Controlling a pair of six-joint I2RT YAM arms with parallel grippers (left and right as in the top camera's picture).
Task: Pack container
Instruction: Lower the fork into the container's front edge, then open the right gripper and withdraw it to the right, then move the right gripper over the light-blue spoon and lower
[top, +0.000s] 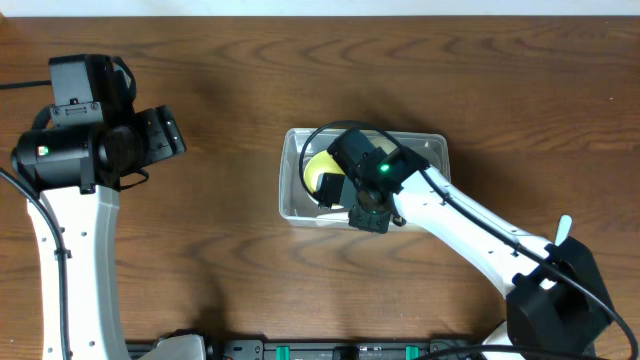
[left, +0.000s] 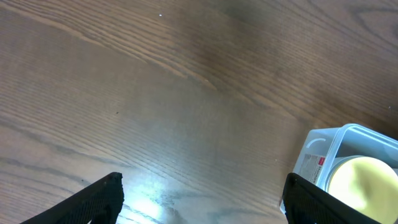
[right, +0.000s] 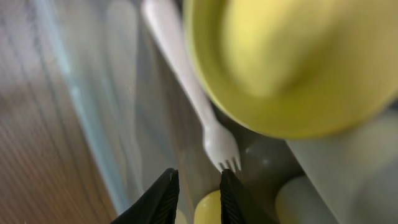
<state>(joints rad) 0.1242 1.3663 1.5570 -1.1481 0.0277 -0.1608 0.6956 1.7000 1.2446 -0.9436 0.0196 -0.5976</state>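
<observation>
The container (top: 288, 190) holds a yellow bowl (top: 318, 170) and white fork (right: 186, 81).

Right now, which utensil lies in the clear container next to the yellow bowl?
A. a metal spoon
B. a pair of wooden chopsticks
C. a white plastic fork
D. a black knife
C: the right wrist view shows a white fork, tines visible, lying alongside the yellow bowl inside the container.
</observation>
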